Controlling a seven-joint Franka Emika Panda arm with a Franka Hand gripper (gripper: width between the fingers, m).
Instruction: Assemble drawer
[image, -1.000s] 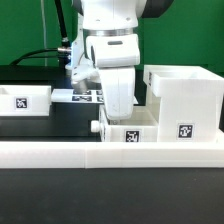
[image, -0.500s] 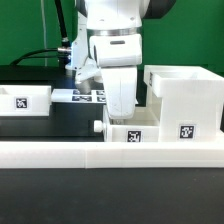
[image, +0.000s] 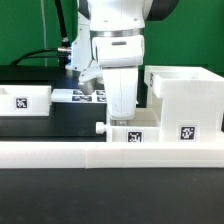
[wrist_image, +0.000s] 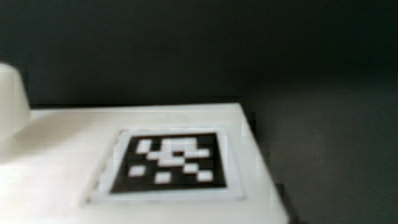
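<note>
My fingers (image: 120, 114) hang at the knobbed tray (image: 131, 135), tips hidden; spread or pinching, I cannot tell. The housing (image: 186, 100) stands at its three o'clock, the other tray (image: 24, 100) well apart at nine.

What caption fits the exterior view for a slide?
Panda arm above a knobbed drawer tray beside the cube housing, white rail in foreground.

Black table (image: 60, 118), five white items directly on it.
Long low rail (image: 90, 155) lies across the front. Behind it, at the exterior view's right, stands the cube housing (image: 190, 95) with a tag facing the camera. The middle tray (image: 125, 135) sits just beside the housing, also tagged, its knob (image: 100, 128) pointing to the exterior view's left. The left tray (image: 25, 100) sits well apart at the exterior view's left. The marker board (image: 88, 97) lies flat at the back between the trays.
</note>
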